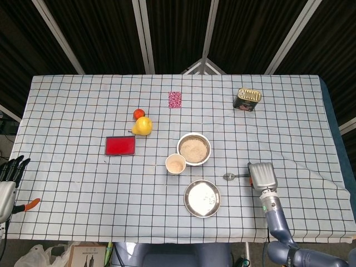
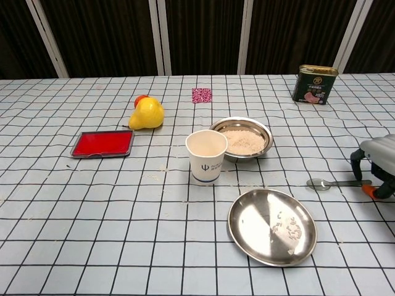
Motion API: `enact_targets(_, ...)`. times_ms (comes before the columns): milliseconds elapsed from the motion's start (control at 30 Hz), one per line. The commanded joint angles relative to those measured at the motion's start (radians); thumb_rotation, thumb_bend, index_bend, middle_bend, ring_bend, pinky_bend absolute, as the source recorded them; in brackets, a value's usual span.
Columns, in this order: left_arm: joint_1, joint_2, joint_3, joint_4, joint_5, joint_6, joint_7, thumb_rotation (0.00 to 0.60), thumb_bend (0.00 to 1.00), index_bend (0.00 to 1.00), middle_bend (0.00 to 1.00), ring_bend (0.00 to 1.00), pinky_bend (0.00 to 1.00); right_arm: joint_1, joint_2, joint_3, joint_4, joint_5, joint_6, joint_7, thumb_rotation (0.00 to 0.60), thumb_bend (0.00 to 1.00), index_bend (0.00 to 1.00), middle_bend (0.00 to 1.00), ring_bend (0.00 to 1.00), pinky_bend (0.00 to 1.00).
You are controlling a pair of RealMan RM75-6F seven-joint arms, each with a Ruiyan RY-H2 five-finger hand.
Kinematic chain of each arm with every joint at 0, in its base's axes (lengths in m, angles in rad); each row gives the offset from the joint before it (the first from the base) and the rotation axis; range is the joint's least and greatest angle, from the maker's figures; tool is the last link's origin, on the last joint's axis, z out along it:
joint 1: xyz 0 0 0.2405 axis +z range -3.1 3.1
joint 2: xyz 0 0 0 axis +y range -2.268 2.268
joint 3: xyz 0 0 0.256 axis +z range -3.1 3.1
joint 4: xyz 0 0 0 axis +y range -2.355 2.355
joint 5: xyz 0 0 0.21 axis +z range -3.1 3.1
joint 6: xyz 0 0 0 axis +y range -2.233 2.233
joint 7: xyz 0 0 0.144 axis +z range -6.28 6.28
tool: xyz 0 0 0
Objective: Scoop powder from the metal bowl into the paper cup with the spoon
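While the right hand curls over the spoon handle — whether it truly grips, I cannot tell — the flat spoon could skid away. Powder could spill beside the paper cup — it touches the metal bowl.

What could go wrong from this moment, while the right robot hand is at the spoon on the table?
1. The metal spoon lies flat on the checked cloth, so the right robot hand over its handle may slip when lifting it.
2. The white paper cup stands very near the metal bowl of powder; a scooping move might knock the cup over.
3. Powder could fall on the cloth; crumbs already lie in the flat metal plate.
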Motion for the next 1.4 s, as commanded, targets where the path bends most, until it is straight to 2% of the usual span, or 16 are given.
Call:
enact_targets(33,0.000,0.000,0.000,0.000,0.000,0.000,0.000,0.600,0.00,0.00,0.00,0.00,0.00,0.000,-0.004,-0.002,0.005,-0.001,0.000,0.005,0.600,0.45,0.50,0.93,1.00,0.97)
enact_targets(400,0.000,0.000,0.000,-0.001,-0.002,0.000,0.002,0.600,0.00,0.00,0.00,0.00,0.00,0.001,-0.015,-0.007,0.015,-0.002,0.004,0.009,0.600,0.45,0.51,0.93,1.00,0.97)
enact_targets(733,0.000,0.000,-0.001,-0.002,-0.003,-0.001,0.002,0.600,0.00,0.00,0.00,0.00,0.00,0.001,-0.009,-0.011,0.008,-0.002,0.010,0.003,0.600,0.53,0.55,0.93,1.00,0.97)
enact_targets(1067,0.000,0.000,-0.001,-0.003,-0.003,-0.001,0.001,0.600,0.00,0.00,0.00,0.00,0.00,0.013,0.051,0.013,-0.082,-0.011,0.047,-0.028,0.600,0.57,0.56,0.93,1.00,0.97)
enact_targets(1400,-0.004,0.008,0.000,-0.004,-0.003,-0.011,-0.013,0.600,0.00,0.00,0.00,0.00,0.00,0.047,0.116,0.068,-0.182,0.025,0.080,-0.105,0.600,0.61,0.57,0.93,1.00,0.97)
